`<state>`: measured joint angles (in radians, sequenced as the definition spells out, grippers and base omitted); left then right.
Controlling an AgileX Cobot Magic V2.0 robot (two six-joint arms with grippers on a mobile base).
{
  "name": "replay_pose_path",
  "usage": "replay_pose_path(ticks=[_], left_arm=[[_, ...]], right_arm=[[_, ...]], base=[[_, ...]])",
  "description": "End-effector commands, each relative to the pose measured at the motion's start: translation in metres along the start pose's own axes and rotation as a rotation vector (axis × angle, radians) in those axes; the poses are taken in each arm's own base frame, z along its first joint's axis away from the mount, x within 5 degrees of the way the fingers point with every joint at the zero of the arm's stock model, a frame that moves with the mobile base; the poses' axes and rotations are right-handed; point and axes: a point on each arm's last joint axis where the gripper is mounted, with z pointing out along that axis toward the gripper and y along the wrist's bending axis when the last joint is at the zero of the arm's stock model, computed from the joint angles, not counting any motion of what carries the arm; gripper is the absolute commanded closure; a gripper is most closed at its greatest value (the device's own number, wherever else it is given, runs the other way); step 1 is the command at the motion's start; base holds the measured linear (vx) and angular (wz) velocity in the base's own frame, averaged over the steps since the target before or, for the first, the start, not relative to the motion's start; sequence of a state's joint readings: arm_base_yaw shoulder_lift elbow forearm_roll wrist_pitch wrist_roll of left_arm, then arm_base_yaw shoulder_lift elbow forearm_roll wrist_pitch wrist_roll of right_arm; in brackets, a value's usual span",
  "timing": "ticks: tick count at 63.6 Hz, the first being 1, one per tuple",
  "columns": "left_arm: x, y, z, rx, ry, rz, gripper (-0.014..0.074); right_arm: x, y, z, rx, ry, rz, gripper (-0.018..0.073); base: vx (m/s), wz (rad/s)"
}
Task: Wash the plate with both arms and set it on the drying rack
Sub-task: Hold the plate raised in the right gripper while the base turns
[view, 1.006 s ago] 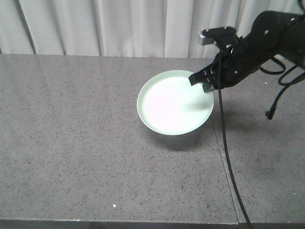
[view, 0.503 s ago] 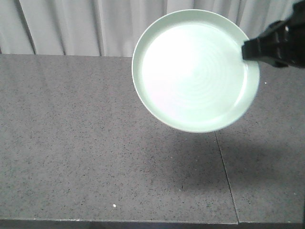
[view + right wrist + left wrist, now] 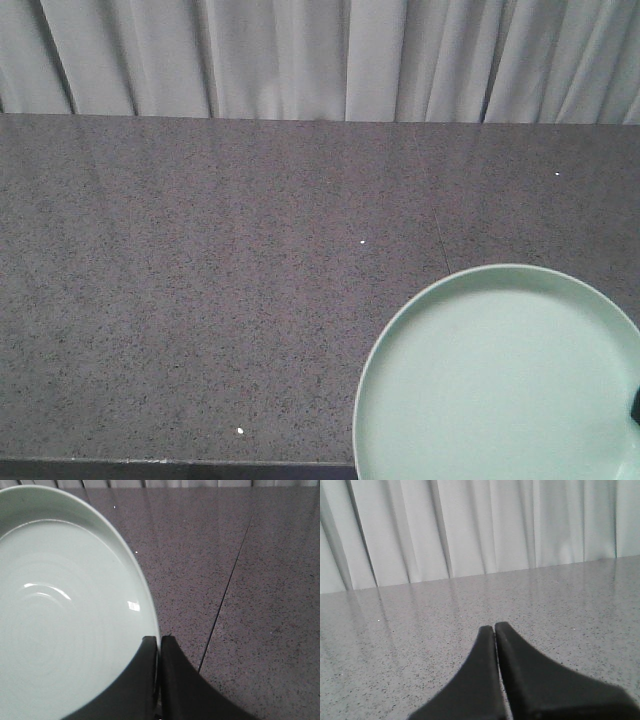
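Front view: plate (image 3: 500, 380) cropped bottom-right; right pincer (image 3: 159, 639) tight on rim, left pincer (image 3: 494, 627) together.

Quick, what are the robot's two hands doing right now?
Left hand: closed, holding nothing.
Right hand: closed on the rim of the round pale mint-green plate.

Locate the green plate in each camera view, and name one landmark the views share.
Front view: plate at lower right, cropped by the frame.
Left wrist view: not in it.
Right wrist view: plate fills the left, rim in the right end effector.
Shared landmark: the speckled grey countertop.
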<state>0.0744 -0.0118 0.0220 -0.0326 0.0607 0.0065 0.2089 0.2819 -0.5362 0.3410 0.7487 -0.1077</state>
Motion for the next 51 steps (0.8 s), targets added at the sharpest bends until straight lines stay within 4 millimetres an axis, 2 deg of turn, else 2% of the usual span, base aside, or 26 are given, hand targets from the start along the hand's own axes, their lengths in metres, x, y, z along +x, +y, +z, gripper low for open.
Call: replay_pose_path(ticks=[1,51], left_arm=[[-0.0147,-0.0002,-0.0025,0.002,-0.11,-0.009,0.0603],[-0.0142,-0.0002,-0.0018,0.001,-0.101,-0.009,0.0603]], right_arm=[[-0.003,0.0,-0.0112,0.01,-0.143,0.029,0.0563],[-0.006,-0.0015,-0.0125,0.028,-0.181,0.022,0.0564]], base=[[0.0,0.0],[0.0,0.0]])
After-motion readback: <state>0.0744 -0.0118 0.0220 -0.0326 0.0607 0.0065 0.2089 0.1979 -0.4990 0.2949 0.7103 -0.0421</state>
